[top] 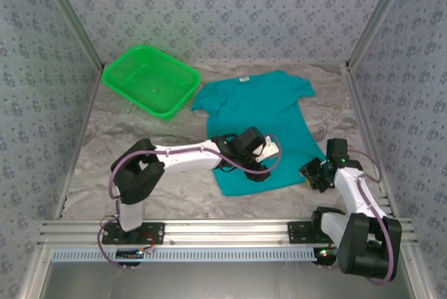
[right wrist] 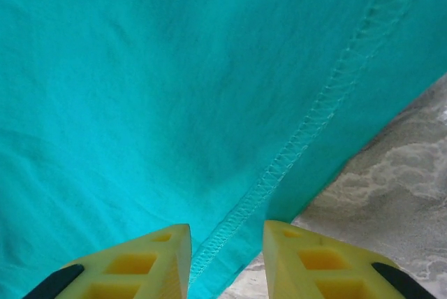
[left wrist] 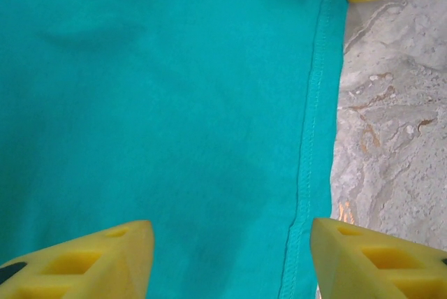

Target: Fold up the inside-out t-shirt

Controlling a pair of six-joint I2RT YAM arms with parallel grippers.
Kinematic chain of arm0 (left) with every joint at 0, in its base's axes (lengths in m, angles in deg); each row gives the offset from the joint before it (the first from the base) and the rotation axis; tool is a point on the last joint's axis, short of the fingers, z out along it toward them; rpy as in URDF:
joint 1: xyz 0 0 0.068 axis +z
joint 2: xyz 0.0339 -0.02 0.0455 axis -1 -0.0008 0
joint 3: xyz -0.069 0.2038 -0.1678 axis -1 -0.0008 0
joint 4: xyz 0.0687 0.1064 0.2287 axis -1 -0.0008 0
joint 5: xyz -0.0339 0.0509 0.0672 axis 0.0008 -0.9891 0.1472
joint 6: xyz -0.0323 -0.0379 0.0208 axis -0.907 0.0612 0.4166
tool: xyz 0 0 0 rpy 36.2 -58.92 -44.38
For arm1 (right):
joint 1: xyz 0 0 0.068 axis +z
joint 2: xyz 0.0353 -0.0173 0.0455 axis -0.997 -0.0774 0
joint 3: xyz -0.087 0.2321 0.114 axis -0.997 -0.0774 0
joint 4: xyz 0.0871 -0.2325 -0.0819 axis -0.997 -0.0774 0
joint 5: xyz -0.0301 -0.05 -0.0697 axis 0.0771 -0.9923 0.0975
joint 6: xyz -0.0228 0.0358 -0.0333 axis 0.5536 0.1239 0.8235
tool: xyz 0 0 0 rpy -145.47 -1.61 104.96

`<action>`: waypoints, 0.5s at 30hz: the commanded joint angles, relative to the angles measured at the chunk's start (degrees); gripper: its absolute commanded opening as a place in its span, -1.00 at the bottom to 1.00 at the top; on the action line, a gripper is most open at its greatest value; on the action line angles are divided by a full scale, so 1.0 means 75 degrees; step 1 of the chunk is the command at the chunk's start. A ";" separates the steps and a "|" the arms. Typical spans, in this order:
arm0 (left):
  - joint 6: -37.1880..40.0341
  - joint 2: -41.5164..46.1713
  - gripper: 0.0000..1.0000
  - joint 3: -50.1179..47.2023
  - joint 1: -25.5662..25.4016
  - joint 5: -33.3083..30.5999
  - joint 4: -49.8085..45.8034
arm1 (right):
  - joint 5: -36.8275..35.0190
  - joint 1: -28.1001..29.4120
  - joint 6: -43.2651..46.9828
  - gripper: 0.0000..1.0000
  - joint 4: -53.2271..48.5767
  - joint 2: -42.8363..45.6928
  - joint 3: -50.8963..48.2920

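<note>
Released left gripper (left wrist: 230,232) is hovering at six o'clock of teal short-sleeved cloth t-shirt (top: 258,107); released right gripper (right wrist: 227,232) at five.

You are looking at open table (top: 98,145) at nine o'clock of the t-shirt (top: 258,103); the green basket (top: 150,79) is blocking its ten o'clock; the left arm (top: 188,154) is crossing its eight o'clock edge; walls (top: 42,68) are closing off nine, twelve and three o'clock.

T-shirt (top: 258,110) on the table (top: 112,131), basket (top: 150,79) just beside its far-left sleeve.
</note>
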 commanded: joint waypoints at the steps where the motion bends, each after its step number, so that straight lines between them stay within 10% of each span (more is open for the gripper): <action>1: 0.0200 -0.0194 0.23 0.0312 -0.0063 0.0162 0.0286 | 0.0060 -0.0052 0.0006 -0.31 0.0048 -0.0040 -0.0158; 10: 0.0224 -0.0458 0.23 0.0462 -0.0128 0.0311 0.0334 | -0.0241 -0.0040 -0.0001 -0.38 0.0083 -0.0179 -0.0247; 15: 0.0245 -0.0537 0.23 0.0489 -0.0146 0.0315 0.0363 | -0.0416 -0.0043 -0.0068 -0.95 0.0024 0.0066 -0.0288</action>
